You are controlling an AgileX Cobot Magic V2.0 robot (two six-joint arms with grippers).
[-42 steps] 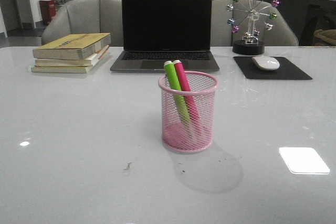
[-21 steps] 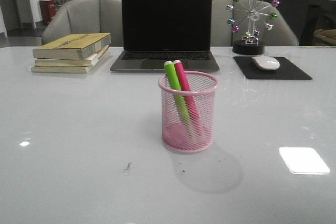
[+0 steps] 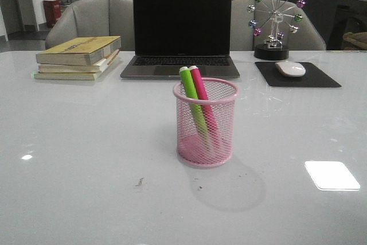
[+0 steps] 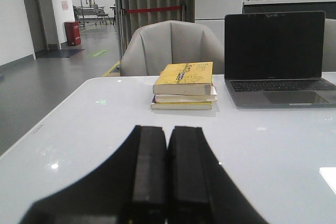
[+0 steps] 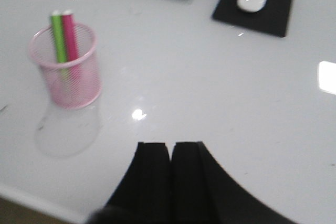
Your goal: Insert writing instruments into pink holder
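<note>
The pink holder (image 3: pixel 205 123) stands upright at the middle of the white table. Inside it lean the lime green pen (image 3: pixel 192 104) and the pink-magenta pen (image 3: pixel 203 102), tops poking above the rim. The right wrist view shows the same pink holder (image 5: pixel 66 68) with the green pen (image 5: pixel 58 38) and magenta pen (image 5: pixel 70 36) in it. My right gripper (image 5: pixel 170 144) is shut and empty, well apart from the cup. My left gripper (image 4: pixel 168 128) is shut and empty over bare table. Neither gripper shows in the front view.
A laptop (image 3: pixel 181 32) stands behind the cup. A stack of books (image 3: pixel 78 57) lies at the far left. A mouse (image 3: pixel 290 68) on a black pad (image 3: pixel 298 75) and a ferris-wheel ornament (image 3: pixel 274 21) sit at the far right. Chairs stand beyond the table.
</note>
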